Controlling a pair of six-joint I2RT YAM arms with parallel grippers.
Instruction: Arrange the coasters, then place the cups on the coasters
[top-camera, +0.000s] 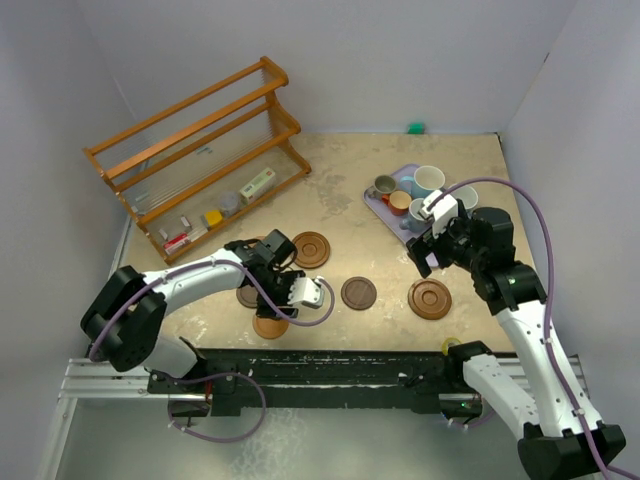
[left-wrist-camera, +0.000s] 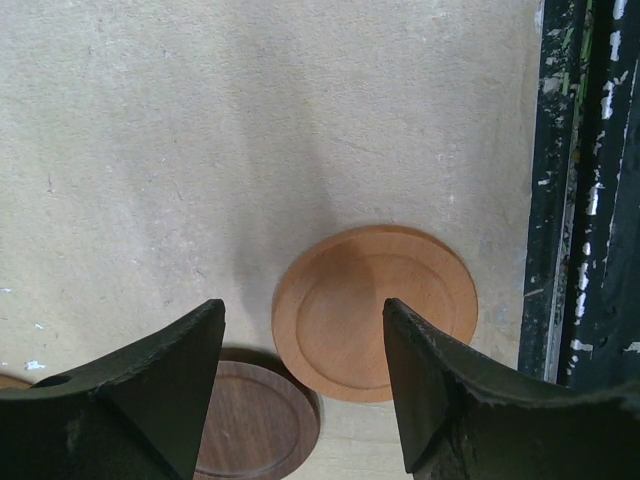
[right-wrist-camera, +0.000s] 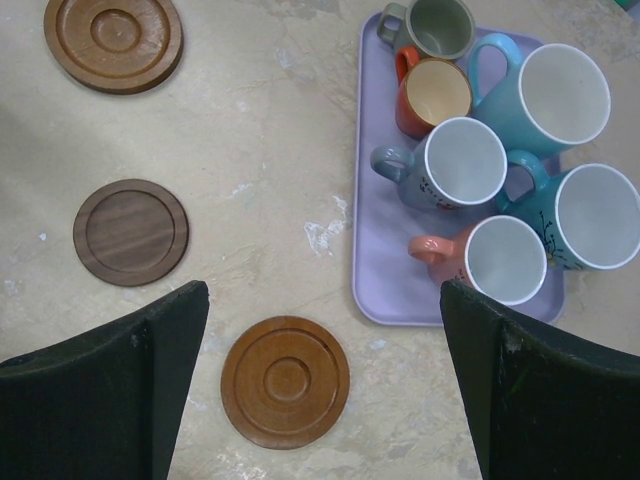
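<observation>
Writing: labels on small items (top-camera: 258, 184) in wooden rack (top-camera: 180, 106) too small to read.
Left pincer (left-wrist-camera: 302, 310): arm bent low, jaws apart, empty, above tan coaster (left-wrist-camera: 350, 300) lying on bench (left-wrist-camera: 150, 150).
Right pincer (right-wrist-camera: 325, 290): wide, empty, near lavender tray (right-wrist-camera: 375, 260).
Cups (right-wrist-camera: 465, 160): six, on that tray.

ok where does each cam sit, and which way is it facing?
Top external: above, behind the bases, looking down at the table; left arm and right arm show.
Left wrist: straight down on the tan coaster; left fingers show.
Right wrist: down on the tray of cups; right fingers show.
Shared: top and right wrist both see that tray.
</observation>
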